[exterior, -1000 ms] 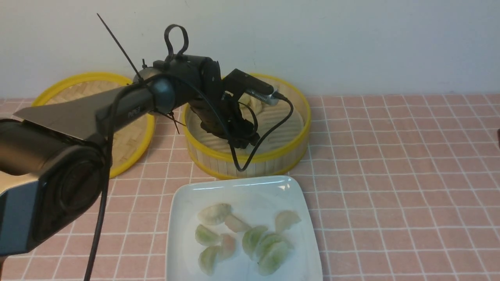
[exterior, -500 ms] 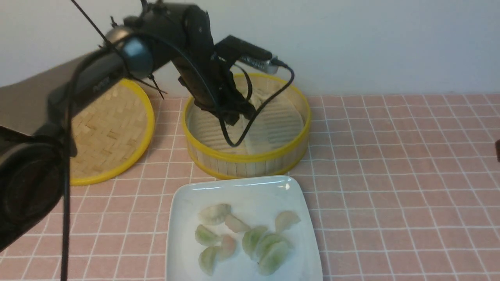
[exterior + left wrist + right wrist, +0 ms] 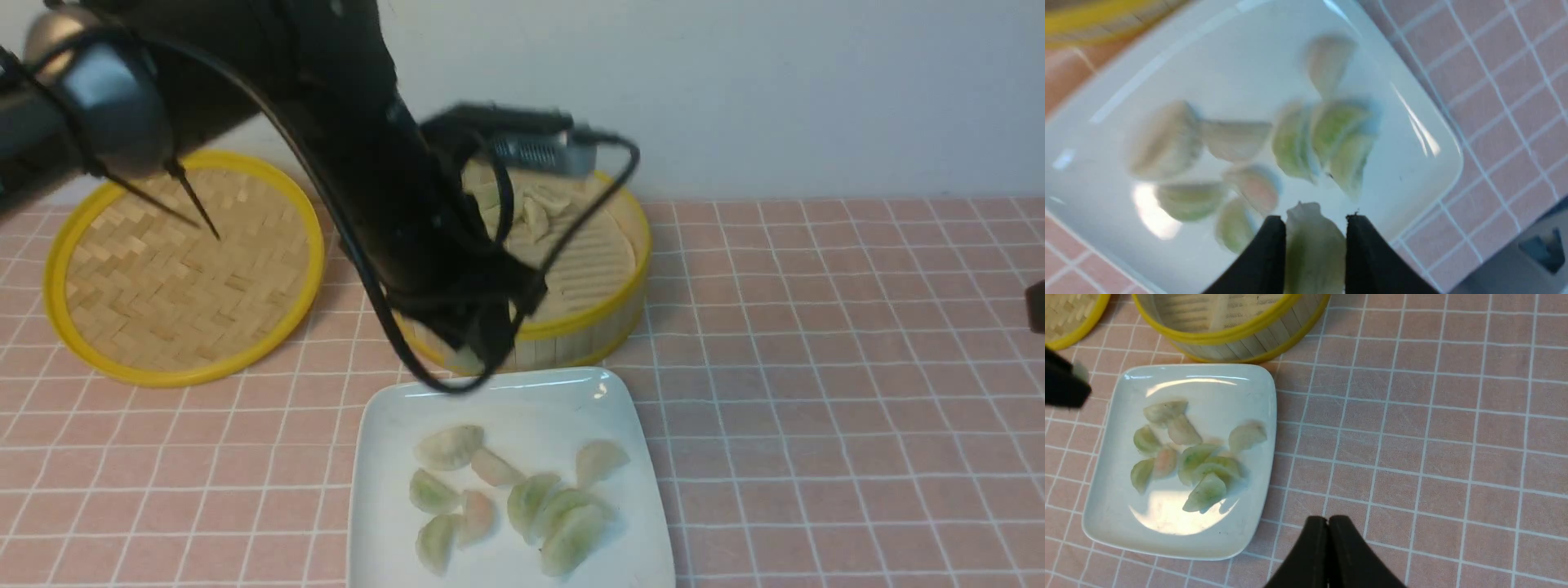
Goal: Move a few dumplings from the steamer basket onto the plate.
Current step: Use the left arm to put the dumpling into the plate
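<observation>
Pink checked cloth [image 3: 816, 367] spreads beneath everything, with open room beyond the plate's right edge. Nearest, the right gripper [image 3: 1327, 523] has its tips pressed together. At least 8 dumplings [image 3: 451, 447] lie on the white plate [image 3: 637, 531], several clustered or overlapping. Above it, the left gripper [image 3: 1315, 234] pinches 1 pale green dumpling [image 3: 1314, 261]. A loose pinch could drop it across the rim; too hard a squeeze could tear its skin, and lowering onto the cluster could make it stick. Farther off, the steamer basket [image 3: 563, 329] holds more, beside the woven lid [image 3: 196, 278].
</observation>
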`<state>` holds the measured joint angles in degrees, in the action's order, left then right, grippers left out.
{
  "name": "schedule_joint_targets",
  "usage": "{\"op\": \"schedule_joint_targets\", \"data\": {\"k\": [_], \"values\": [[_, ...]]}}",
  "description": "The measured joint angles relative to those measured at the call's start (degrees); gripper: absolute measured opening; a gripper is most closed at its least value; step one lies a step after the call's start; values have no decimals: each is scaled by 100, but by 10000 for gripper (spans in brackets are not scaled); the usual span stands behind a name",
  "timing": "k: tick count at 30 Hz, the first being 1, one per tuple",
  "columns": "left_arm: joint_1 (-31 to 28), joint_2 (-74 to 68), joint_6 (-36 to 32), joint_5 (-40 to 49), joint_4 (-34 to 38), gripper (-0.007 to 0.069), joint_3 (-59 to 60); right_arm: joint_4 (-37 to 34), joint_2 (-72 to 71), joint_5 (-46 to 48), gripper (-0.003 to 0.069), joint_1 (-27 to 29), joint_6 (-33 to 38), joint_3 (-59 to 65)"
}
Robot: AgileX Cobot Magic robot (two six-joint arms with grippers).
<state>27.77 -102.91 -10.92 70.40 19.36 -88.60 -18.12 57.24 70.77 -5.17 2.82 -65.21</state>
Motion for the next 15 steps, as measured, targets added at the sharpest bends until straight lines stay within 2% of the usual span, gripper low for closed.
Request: {"op": "schedule_joint_targets", "data": {"k": [4,9,12,15], "values": [[368,-139,-217,0,-9,162,547,0,0,0,-10,0,0,0],[515,-408,-279,-37,-24,170,596,0,0,-83,-10,0,133,0],[540,-495,-279,-43,-29,240,596,-52,47,-146,-10,0,254,-27],[540,-501,-279,-43,-29,357,596,-172,350,-80,-10,0,378,-299]]}}
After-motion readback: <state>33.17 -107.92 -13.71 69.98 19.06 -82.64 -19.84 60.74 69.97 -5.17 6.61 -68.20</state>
